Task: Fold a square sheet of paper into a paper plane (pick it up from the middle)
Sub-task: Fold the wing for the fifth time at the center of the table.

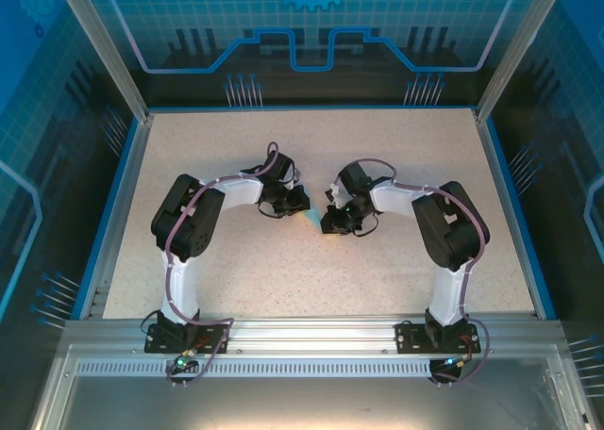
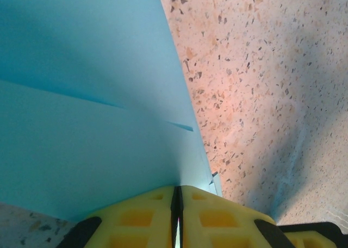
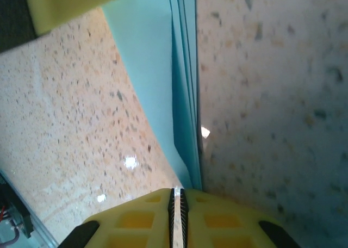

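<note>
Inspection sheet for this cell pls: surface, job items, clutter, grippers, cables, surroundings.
Surface: speckled beige tabletop, no spills or marks seen.
Job's things: folded paper, light blue, several layers, at mid-table between the two grippers.
Clutter: nothing seen.
Grippers: left gripper shut on the folded paper; right gripper shut on its layered edge.
Cables: purple cable runs along each arm and loops at the wrist; no snag seen.
Surroundings: aluminium rail at the near edge carries both bases; blue-rimmed enclosure panels stand around the table.
</note>
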You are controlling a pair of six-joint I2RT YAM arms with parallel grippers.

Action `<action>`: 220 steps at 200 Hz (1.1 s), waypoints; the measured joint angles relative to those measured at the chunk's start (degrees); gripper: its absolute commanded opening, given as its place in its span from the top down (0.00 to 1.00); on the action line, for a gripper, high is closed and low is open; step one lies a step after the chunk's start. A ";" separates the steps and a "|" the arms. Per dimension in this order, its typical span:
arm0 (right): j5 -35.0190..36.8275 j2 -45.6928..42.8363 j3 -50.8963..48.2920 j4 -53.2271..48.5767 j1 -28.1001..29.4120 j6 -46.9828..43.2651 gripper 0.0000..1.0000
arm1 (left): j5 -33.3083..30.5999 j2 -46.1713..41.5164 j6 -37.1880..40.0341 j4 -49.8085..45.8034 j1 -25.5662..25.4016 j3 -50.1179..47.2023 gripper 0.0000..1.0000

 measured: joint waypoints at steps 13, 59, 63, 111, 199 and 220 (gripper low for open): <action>-0.46 -1.14 -0.02 -0.76 -0.11 0.33 0.85 | 0.00 0.00 0.00 -0.02 0.00 0.00 0.86; -1.11 0.50 6.67 -0.96 -0.09 1.27 0.85 | 0.00 0.00 0.00 -0.02 0.00 0.00 0.86; -1.25 1.18 7.43 -0.87 -0.09 1.27 0.85 | 0.00 0.02 -0.02 -0.02 0.00 0.00 0.86; -1.29 7.41 10.27 -0.83 0.55 1.42 0.85 | 0.00 0.02 -0.02 -0.02 0.00 0.02 0.86; -1.88 5.81 5.99 0.90 0.31 0.07 0.86 | 0.02 0.02 0.00 -0.52 -0.17 0.22 0.86; -1.75 4.31 4.26 0.07 0.11 -0.57 0.86 | 0.02 0.02 0.00 -0.92 -0.24 0.31 0.86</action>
